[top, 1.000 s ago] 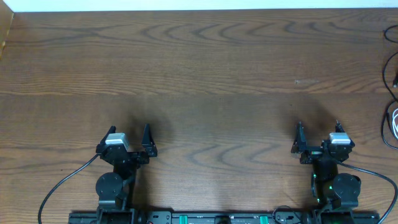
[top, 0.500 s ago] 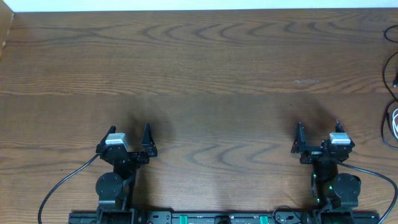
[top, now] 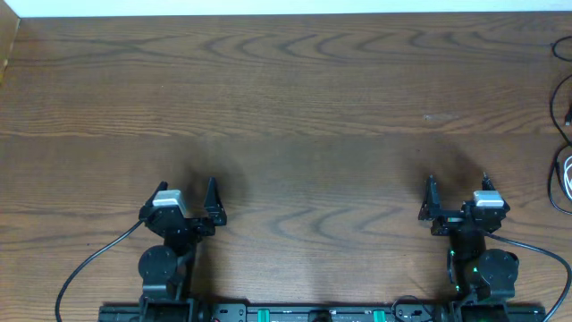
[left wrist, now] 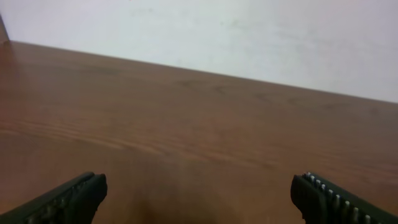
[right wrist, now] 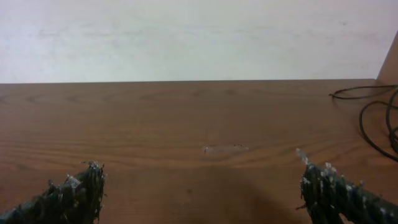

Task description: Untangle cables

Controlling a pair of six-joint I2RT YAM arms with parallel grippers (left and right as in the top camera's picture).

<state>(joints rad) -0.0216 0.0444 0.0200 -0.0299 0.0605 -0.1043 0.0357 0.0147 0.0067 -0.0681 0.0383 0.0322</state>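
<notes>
The left end effector has its jaws spread wide with nothing between them, well above the near side of the tabletop. The right end effector is likewise wide apart and empty. Ahead of both lies only bare wood grain.

The work sits well off to the right, at the tabletop's right edge and partly cut off in the overhead view. A black cable curves there in loose loops, and nearer the robot a white cable bends in a narrow loop. Whether the two cross each other cannot be told from here.

Both look thin, light and limp, so they will likely sag and drag rather than hold shape, and a pinch may slip on the smooth sheath. A free run of cord away from any crossing, or just behind a plug, seems the better hold, and the right arm is much the closer
</notes>
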